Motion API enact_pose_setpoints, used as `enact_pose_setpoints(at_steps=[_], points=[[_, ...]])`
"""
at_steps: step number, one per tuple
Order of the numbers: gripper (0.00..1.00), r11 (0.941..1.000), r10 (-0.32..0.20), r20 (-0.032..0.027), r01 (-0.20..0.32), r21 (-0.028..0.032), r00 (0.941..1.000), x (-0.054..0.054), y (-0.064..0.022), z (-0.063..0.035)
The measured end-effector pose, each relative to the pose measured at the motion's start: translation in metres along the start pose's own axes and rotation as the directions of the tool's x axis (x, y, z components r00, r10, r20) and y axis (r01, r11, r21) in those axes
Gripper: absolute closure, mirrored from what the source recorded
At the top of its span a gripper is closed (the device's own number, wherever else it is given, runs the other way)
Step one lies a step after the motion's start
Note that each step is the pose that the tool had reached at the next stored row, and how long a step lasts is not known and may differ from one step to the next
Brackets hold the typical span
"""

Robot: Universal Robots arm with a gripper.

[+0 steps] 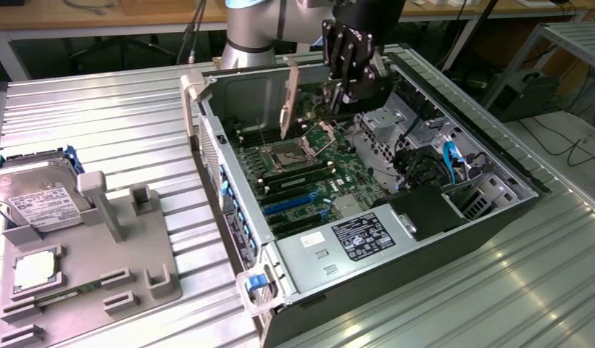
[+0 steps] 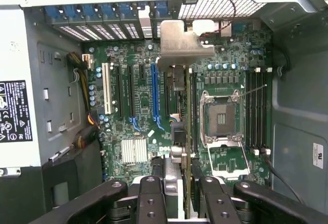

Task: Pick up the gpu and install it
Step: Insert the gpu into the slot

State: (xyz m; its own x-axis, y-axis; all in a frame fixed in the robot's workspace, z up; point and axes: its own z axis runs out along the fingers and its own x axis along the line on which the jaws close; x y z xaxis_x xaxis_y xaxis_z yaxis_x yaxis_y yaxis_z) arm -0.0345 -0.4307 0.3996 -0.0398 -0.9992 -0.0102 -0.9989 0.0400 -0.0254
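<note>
The end effector pinched the gpu edge-on, directly beneath it; the card's long axis ran parallel to the blue slot, just beside it, above the motherboard.

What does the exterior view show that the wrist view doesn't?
Exterior view's own: the hard drive and grey fixture to the exterior view's left of the case. Shared: the mesh grille in the case wall, the gripper shut on the gpu over the motherboard, plus the open CPU socket.
</note>
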Motion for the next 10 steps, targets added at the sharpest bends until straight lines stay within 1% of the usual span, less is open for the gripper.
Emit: enact_pose_setpoints(at_steps=[10], points=[[0.69,1.0,0.0,-0.0001,0.0,0.0,1.0,0.0004,0.0071,0.0063]])
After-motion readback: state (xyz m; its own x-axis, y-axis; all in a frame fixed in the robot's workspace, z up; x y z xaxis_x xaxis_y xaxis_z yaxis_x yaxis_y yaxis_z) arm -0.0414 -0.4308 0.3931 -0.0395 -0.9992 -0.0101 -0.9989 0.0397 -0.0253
